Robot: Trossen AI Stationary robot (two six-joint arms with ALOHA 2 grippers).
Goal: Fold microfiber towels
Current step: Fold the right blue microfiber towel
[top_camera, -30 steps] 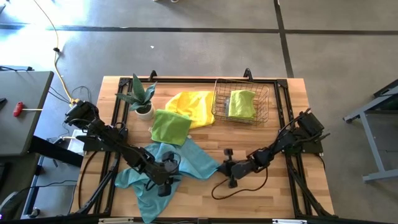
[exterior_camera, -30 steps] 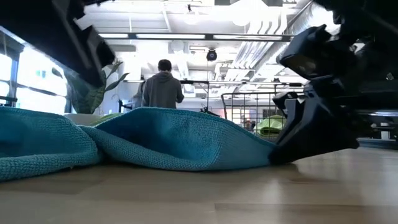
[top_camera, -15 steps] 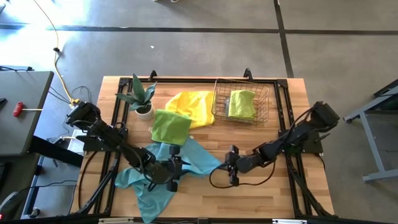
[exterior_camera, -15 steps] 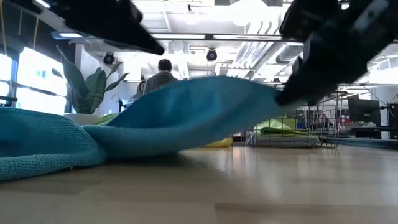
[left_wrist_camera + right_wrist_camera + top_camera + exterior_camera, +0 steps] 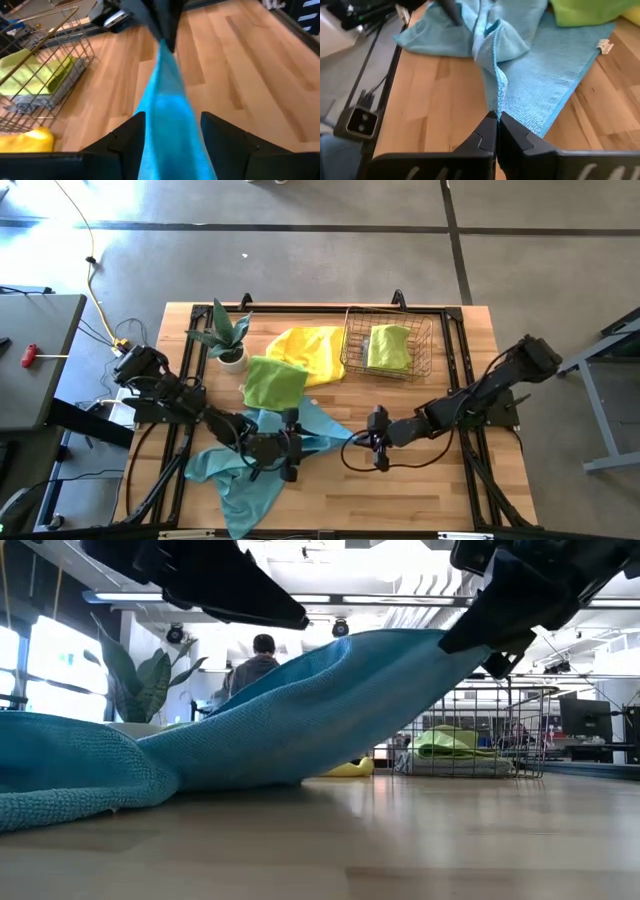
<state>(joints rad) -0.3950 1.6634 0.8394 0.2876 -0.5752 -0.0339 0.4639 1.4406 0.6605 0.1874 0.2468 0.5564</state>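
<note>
A teal towel lies crumpled on the near left of the table, and its right end is raised. My right gripper is shut on that raised end. My left gripper is open at the towel's middle. The raised ridge of the towel runs between its fingers. A lime green towel and a yellow towel lie flat farther back. Another green towel lies folded in the wire basket. My right gripper pinches the teal towel's right end between its two fingertips, where the cloth is gathered into a narrow fold. The fingers slant down from the table's right. That end is lifted clear and slopes down in a taut ridge; the rest lies on the table. My left gripper's fingers stand on either side of the ridge; I cannot tell whether they touch it.
A small potted plant stands at the far left beside the green towel. A person stands in the room far behind the table. Bare wood shows on the near right of the table.
My right gripper has risen, taking the teal towel's right end with it. That end has come off the table and is drawn into a sloping ridge, while the left part of the towel stays put. My left gripper has moved toward the table's right, along the towel.
</note>
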